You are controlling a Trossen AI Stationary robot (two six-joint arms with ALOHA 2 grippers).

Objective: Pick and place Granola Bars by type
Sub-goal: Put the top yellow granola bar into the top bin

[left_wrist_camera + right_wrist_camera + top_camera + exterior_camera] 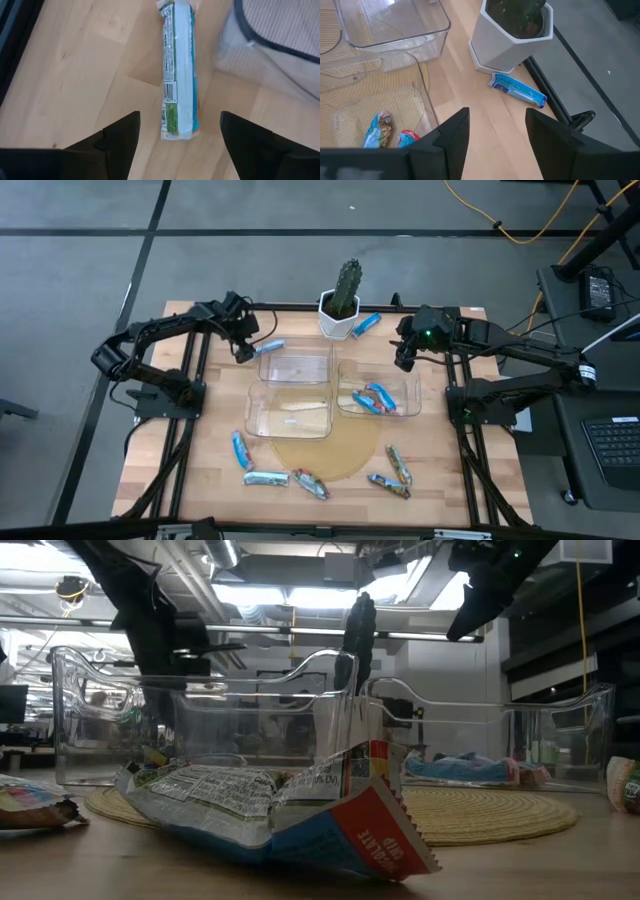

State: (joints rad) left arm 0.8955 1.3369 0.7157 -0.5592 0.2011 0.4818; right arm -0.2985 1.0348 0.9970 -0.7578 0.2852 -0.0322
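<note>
My left gripper (180, 131) is open and hovers over a silver-blue granola bar (179, 70) that lies flat on the wood by the far left bin (296, 365). The bar's near end sits between the fingers, untouched. My right gripper (497, 125) is open above the wood near the right bin (378, 392), which holds a few bars (372, 398). A blue bar (517, 90) lies beside the white cactus pot (512, 35). Several more bars (265, 478) lie along the table's near edge. One crumpled wrapper (270, 810) fills the low view's foreground.
Three clear bins sit on a round woven mat (330, 450) in the middle of the table, the third (290, 410) in front of the far left one. The potted cactus (345, 300) stands at the far edge. Black frame rails (190, 380) run along both table sides.
</note>
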